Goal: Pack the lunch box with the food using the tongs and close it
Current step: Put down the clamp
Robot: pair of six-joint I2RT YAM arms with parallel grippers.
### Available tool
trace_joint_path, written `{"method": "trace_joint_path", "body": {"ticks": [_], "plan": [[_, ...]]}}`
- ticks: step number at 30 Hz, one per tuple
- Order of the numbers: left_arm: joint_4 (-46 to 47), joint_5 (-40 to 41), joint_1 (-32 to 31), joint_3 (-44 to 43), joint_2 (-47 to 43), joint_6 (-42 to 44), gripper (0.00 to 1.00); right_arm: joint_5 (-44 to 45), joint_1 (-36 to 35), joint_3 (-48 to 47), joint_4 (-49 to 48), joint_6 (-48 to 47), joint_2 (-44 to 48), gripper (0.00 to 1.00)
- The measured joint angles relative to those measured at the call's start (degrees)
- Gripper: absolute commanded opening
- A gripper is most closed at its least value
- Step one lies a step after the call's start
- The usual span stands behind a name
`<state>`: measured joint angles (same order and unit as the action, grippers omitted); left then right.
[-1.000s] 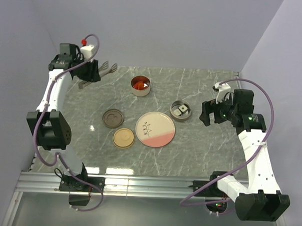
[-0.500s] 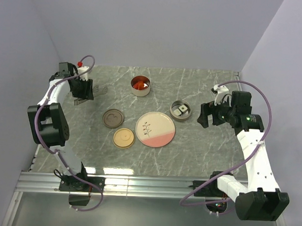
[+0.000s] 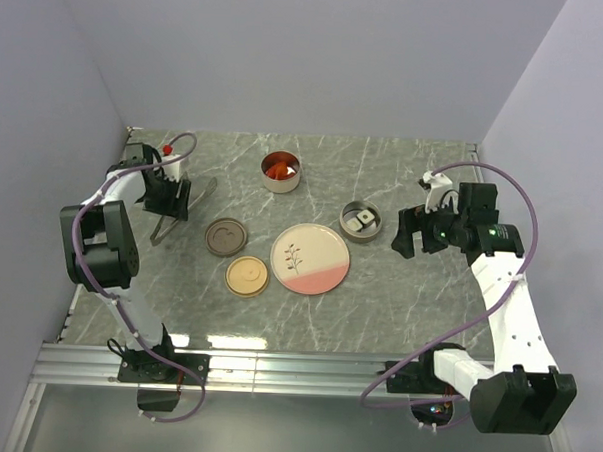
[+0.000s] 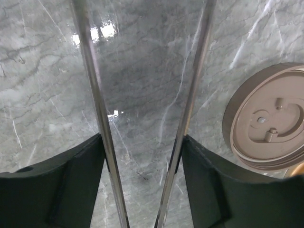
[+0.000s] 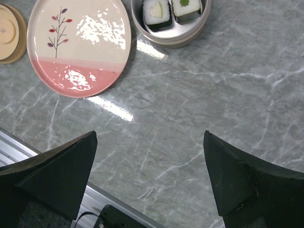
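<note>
The slim silver tongs (image 3: 195, 195) lie low over the table at the left, and my left gripper (image 3: 169, 202) is part open around them. In the left wrist view both tongs arms (image 4: 95, 95) run between the fingers (image 4: 57, 185) and press against their inner faces, spread apart. Red food (image 3: 280, 168) sits in a round lunch box tin (image 3: 280, 184) at the back. Two sushi roll pieces (image 5: 156, 12) lie in a second metal tin (image 5: 175, 37), also seen from above (image 3: 360, 221). My right gripper (image 3: 409, 234) hovers open beside that tin, nothing between its fingers (image 5: 57, 175).
A pink-and-cream plate (image 3: 310, 258) with a sprig drawing lies mid-table. A brown lid (image 3: 225, 236) and a tan lid (image 3: 247, 276) rest left of it; the brown lid (image 4: 266, 118) is just right of the tongs. A metal rail (image 3: 305, 371) runs along the near edge.
My left gripper has carried the tongs from the back left corner forward and down toward the brown lid, the tongs arms spreading wider. The right gripper has drifted slightly left.
</note>
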<state>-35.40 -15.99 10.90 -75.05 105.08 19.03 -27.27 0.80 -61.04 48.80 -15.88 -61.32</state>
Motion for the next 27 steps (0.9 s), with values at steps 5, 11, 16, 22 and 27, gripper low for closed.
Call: {"method": "trace_joint_path", "body": {"ticks": [5,11,16,22,27], "plan": [[0.0,0.4,0.0,0.1,0.0,0.9,0.72,-0.2,0.0,0.0,0.6,-0.5,0.0,1.0],[-1.5,0.3,0.0,0.0,0.0,1.5,0.86,-0.3,0.0,-0.3,1.2,-0.9,-0.9,1.0],[-3.6,0.2,0.0,-0.7,0.0,1.7,0.9,-1.3,0.0,-2.9,3.2,-1.4,-2.3,1.0],[-7.1,-0.3,0.0,-5.6,-0.4,2.6,0.99,-2.3,0.0,-5.2,3.9,-1.7,-4.4,1.0],[-11.1,-5.9,-0.1,-9.5,-5.7,8.7,0.95,-2.5,0.0,-5.5,4.0,-1.7,-4.5,1.0]]}}
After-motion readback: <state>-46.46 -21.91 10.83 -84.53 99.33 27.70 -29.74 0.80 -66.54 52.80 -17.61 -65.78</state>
